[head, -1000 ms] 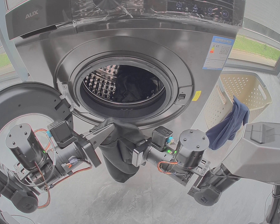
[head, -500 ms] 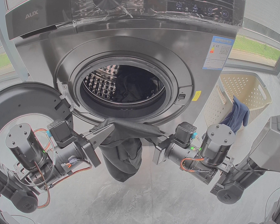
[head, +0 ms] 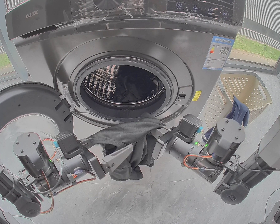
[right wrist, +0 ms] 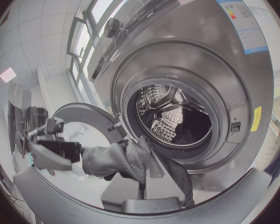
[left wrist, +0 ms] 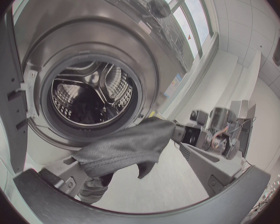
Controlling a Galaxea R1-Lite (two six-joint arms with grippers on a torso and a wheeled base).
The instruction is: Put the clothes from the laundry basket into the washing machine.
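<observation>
Your right claw (head: 158,133) is pinching the dark garment (head: 124,131), your left claw (head: 113,147) is gaping open; one grip is risking a drop.

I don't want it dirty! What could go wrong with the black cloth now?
The black cloth hangs below the washer's opening, so its tail might snag on the rim or brush the floor. The left jaws stand open, cloth merely draped over one side; it may slip there. Only the right jaws pinch it.
</observation>
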